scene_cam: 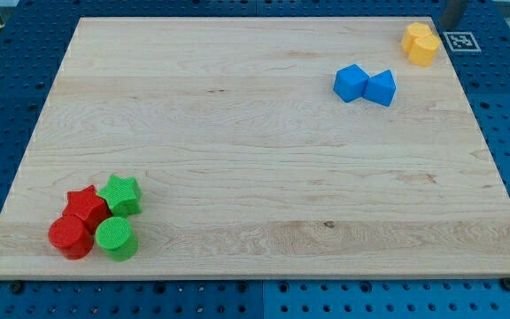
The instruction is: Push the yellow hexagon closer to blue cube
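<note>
1. My tip (450, 27) sits at the frame's upper right corner, just above and right of the yellow hexagon (421, 43), close to it but seemingly not touching.
2. There is no claw to open or close here, only the bare rod, so nothing is gripped.
3. The blue cube (351, 82) lies down and left of the yellow hexagon, apart from it, with a blue wedge-like block (381, 89) touching the cube's right side.
4. That puts tip, hexagon and blue pair roughly on one diagonal, so I judge a push toward the lower left would carry the hexagon the right way.
5. The wooden board (237, 168) is bare between them.
6. A red star (85, 204), green star (120, 194), red cylinder (69, 237) and green cylinder (114, 237) huddle at lower left, well out of the way.
</note>
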`<control>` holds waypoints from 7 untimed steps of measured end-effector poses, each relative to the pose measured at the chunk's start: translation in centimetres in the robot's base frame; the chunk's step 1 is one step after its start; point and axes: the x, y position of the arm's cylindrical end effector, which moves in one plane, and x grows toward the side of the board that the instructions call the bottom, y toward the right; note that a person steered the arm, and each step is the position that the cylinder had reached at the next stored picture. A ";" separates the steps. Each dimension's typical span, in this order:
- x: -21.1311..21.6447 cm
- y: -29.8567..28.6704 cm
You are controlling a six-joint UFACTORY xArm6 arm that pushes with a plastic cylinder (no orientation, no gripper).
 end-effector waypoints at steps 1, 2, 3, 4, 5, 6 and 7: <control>2.3 -6.7; 2.7 -14.4; 2.0 -14.1; 0.8 -13.2; 3.5 -14.3; 7.5 -14.9; 8.0 -15.0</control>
